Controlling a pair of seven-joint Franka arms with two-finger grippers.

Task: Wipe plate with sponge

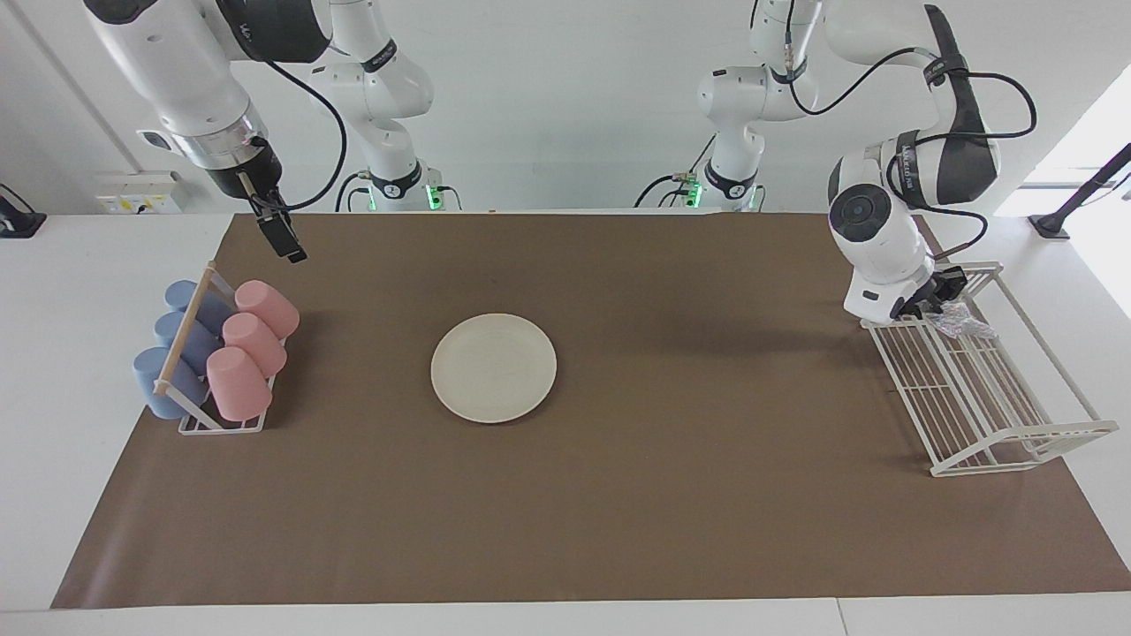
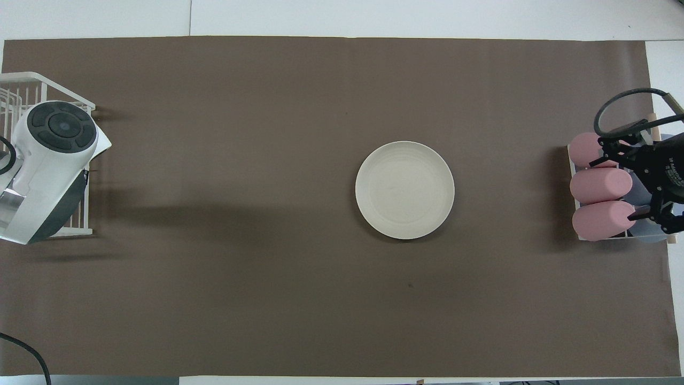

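Plate: flat on the brown mat, mid-table, nothing on it
Sponge: in the white wire rack at the left arm's end, at the rack's robot-side end
Left gripper: down at the sponge; jaw state cannot be told
Right gripper: waits raised near the cup rack of pink cups and blue cups; jaws fully open

You can read no clear text, label, number or brand anywhere here. Small pale lettering sits on the dark band of the left arm and on the dark body of the right pincer, but it stays illegible in both views.
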